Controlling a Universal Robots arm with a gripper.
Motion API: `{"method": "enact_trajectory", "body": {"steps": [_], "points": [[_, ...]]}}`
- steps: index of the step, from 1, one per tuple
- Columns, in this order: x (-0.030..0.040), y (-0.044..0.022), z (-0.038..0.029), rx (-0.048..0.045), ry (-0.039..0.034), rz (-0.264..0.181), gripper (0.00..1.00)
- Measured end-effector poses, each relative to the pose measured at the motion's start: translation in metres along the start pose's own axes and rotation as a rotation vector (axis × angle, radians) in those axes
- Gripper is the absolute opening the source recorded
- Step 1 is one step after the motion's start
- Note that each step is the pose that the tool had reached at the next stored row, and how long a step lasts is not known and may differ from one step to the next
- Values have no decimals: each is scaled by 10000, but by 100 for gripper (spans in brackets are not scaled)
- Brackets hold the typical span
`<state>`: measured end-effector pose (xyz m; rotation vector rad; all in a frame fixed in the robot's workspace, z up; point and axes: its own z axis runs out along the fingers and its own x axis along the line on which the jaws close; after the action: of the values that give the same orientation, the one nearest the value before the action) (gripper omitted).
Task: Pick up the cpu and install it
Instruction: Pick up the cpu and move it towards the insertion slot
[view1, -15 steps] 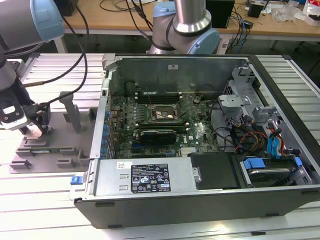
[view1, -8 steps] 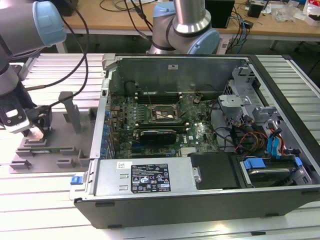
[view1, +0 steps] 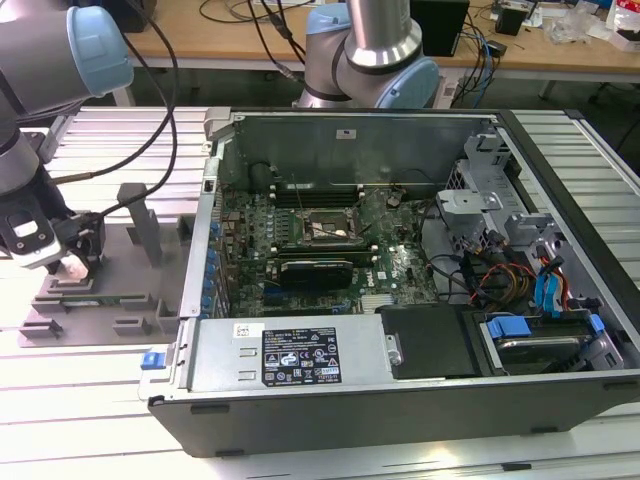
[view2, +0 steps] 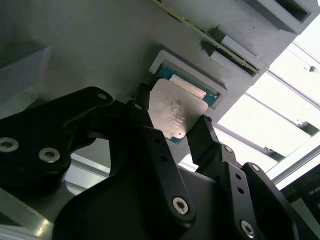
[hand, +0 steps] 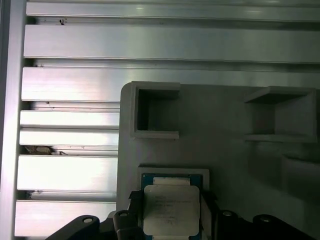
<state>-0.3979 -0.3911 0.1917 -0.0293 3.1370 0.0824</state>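
Arm (view1: 40, 45): silver-grey tube links, rounded light-blue joint caps (view1: 97, 45). Black cables (view1: 160, 130) run from wrist toward 1 o'clock in exterior view. End effector (view2: 172, 120): matte black, angular linked fingers (view2: 150, 142), round silver socket screws (view2: 180, 204) at pivots.

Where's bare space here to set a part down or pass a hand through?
Free: the table slats in front of the grey tray, beside the computer case, at the exterior view's left; more slats past the case at the exterior view's right. Crowded: inside the case, around the cables, and the tray spot where the gripper grips the cpu.
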Motion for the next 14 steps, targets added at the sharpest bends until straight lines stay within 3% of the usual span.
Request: {"method": "enact_trajectory", "body": {"steps": [6, 7, 14], "points": [[0, 0, 2, 0, 0, 0, 55], [0, 0, 2, 0, 0, 0, 62], [-2, -1, 24, 2, 2, 0, 62]]}}
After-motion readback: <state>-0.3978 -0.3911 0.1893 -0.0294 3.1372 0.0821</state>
